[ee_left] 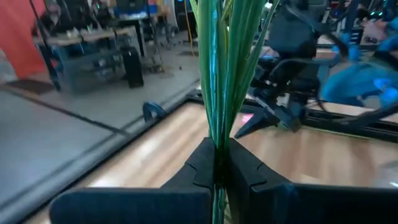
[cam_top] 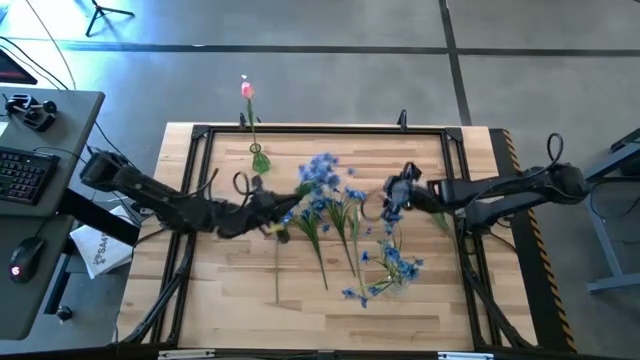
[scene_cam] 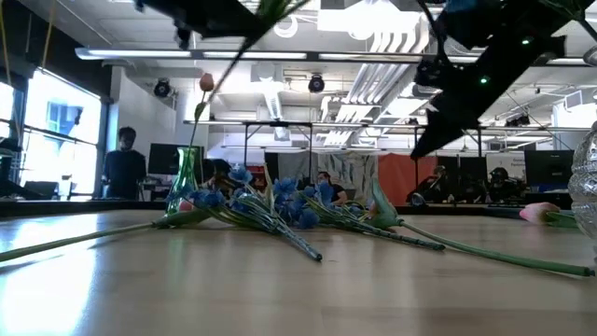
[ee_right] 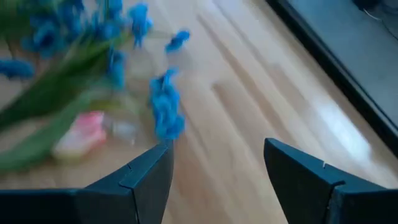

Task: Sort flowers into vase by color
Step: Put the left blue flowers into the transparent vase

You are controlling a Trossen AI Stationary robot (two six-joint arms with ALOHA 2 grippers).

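My left gripper (cam_top: 280, 213) hangs over the table's middle left, shut on the green stems of a blue flower spray (cam_top: 320, 172). Its blossoms spread toward the far side. A green vase (cam_top: 258, 158) at the far edge holds one pink tulip (cam_top: 246, 90). More blue flowers (cam_top: 392, 265) and loose stems (cam_top: 322, 245) lie flat on the wood. A pink tulip bud (ee_right: 81, 134) lies beside them. My right gripper (ee_right: 217, 149) hovers open above the flowers at middle right, with nothing between its fingers. My left gripper pinches a bundle of thin green stems and leaves (ee_left: 217, 134) between its two fingers. The fingers come nearly level and lie across the stems. In the low view the lower stem end (scene_cam: 219, 79) slants down from the gripper, clear of the table.
A black frame (cam_top: 200, 135) runs round the wooden table top. A clear glass vessel (scene_cam: 588, 187) shows at the low view's right edge. Bare wood lies along the near edge (cam_top: 320, 320). A person (scene_cam: 123, 168) stands in the room beyond the table.
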